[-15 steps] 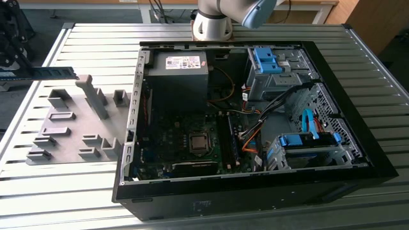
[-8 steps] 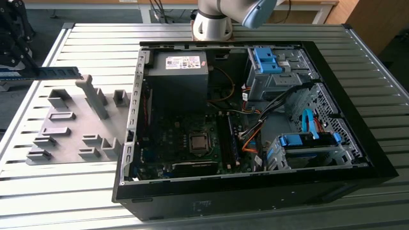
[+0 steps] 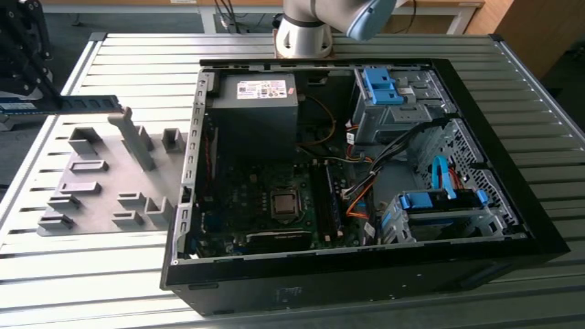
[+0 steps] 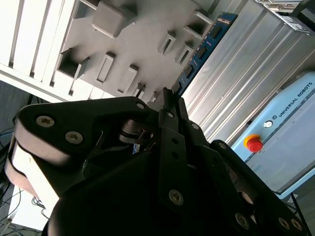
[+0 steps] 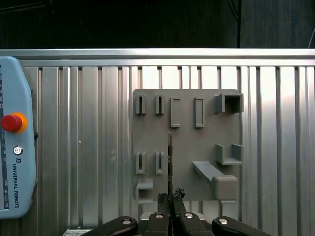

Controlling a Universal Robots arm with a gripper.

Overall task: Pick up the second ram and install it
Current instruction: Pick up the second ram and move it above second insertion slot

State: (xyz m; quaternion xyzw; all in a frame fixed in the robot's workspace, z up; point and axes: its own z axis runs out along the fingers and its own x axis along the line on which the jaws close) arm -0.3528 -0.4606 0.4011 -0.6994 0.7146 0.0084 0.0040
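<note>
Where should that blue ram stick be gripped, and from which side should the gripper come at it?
Probably best: grip the ram stick near the middle of its length, pinching its two flat faces, coming in from above at a long edge. It is thin and flat, so the broad faces give the most to hold, and a grip from above leaves its lower long edge free. The gripper holds it near its middle now.

Computer case [image 3: 366, 282] on slatted table [image 3: 274, 48], fixture plate [image 3: 101, 199] just beside it toward the exterior view's left, robot base [image 3: 306, 34] behind the case, second ram [image 3: 87, 104] clamped in the gripper [image 5: 171, 199] above the plate, teach pendant [image 5: 17, 147] lying near the plate.
</note>
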